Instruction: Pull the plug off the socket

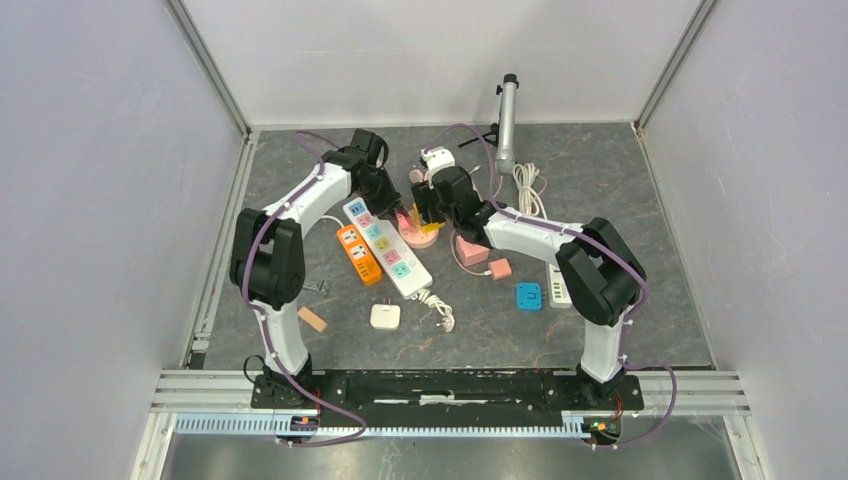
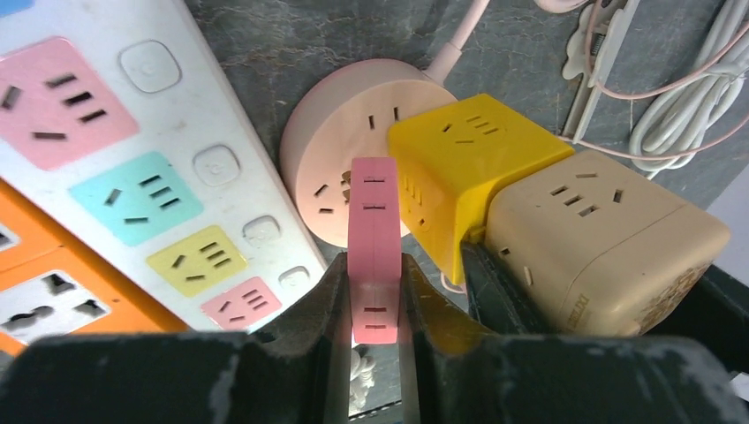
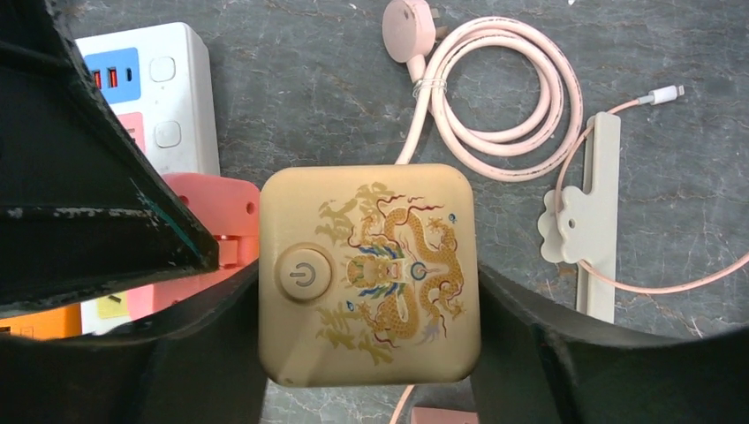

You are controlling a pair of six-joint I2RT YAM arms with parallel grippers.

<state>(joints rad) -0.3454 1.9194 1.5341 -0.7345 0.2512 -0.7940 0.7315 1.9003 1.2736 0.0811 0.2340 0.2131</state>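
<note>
Where both arms meet over the far middle of the table [image 1: 600, 170], the top view shows the left gripper [image 1: 401, 212] and right gripper [image 1: 425, 206] close together above a round socket [image 1: 424, 238]. From the left wrist, its fingers are clamped on a flat pink plug [image 2: 374, 238] that is in the air above the socket, just beside a yellow cube [image 2: 468, 150]. From the right wrist, its fingers are opening around a beige cube [image 3: 389, 265].

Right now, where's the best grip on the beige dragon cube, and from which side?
Take the beige dragon cube by its two flat, parallel side faces, coming in over the button face, the way the right fingers straddle it now. Those faces are bare. Another side butts against the yellow cube, so pulling straight away from that looks cleanest.
</note>
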